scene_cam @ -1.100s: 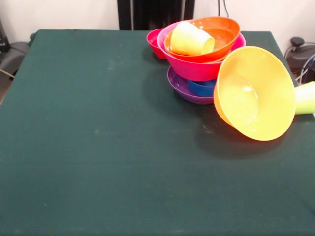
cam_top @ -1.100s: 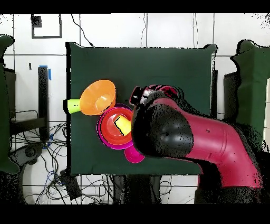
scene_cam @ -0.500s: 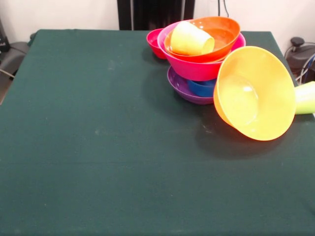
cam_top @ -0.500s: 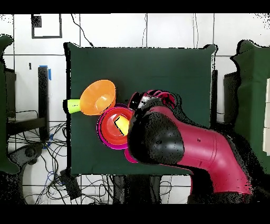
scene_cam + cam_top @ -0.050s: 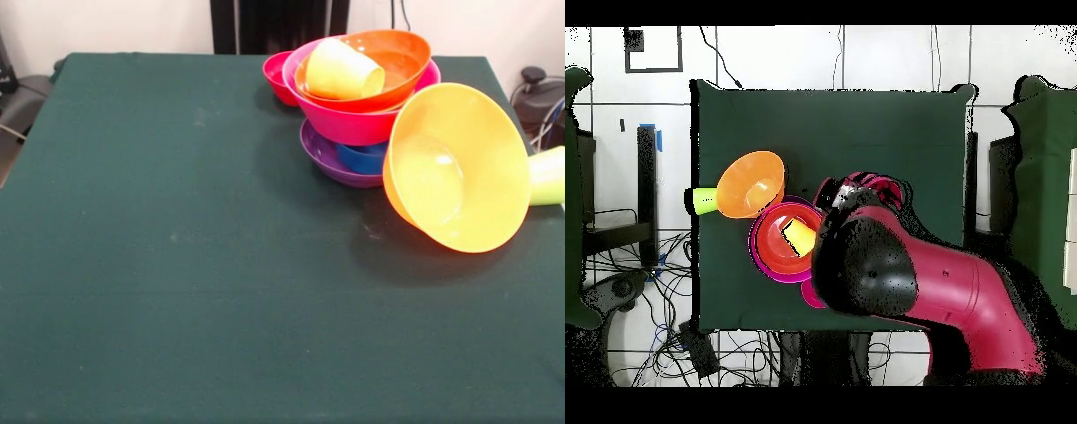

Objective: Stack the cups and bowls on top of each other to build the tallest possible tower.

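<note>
End effector state cannot be told: only the arm (image 5: 905, 290) is seen overhead, hiding it just beside the tower (image 5: 362, 97). Resting tipped on the tabletop (image 5: 177, 265) against the tower's far side from the arm, the light orange bowl (image 5: 459, 168) is judged next.

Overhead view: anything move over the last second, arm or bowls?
Only the arm: its bulk swung toward the picture's left and bottom, then eased back a little, covering more of the small red bowl. The tower, the tipped light orange bowl and the lime green cup stayed put.
</note>
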You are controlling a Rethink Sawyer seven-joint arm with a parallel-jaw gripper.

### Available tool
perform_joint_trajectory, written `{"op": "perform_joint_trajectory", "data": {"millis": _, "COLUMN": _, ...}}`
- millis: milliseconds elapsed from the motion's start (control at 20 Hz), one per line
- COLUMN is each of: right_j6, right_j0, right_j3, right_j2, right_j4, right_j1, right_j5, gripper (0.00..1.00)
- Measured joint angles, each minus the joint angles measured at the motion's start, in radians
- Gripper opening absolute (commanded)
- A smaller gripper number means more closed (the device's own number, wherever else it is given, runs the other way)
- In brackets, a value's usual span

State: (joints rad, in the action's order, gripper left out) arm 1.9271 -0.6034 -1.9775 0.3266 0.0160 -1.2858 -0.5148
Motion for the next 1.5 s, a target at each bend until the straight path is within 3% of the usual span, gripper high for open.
{"op": "perform_joint_trajectory", "data": {"millis": 1100, "right_j6": 0.0, "right_j0": 0.012, "right_j3": -0.089, "right_j2": -0.028, "right_j4": -0.001, "right_j1": 0.006, "right_j5": 0.2, "gripper": 0.0}}
{"op": "perform_joint_trajectory", "data": {"millis": 1500, "right_j6": 0.002, "right_j0": 0.012, "right_j3": -0.125, "right_j2": -0.028, "right_j4": -0.001, "right_j1": 0.054, "right_j5": 0.297, "gripper": 0.0}}
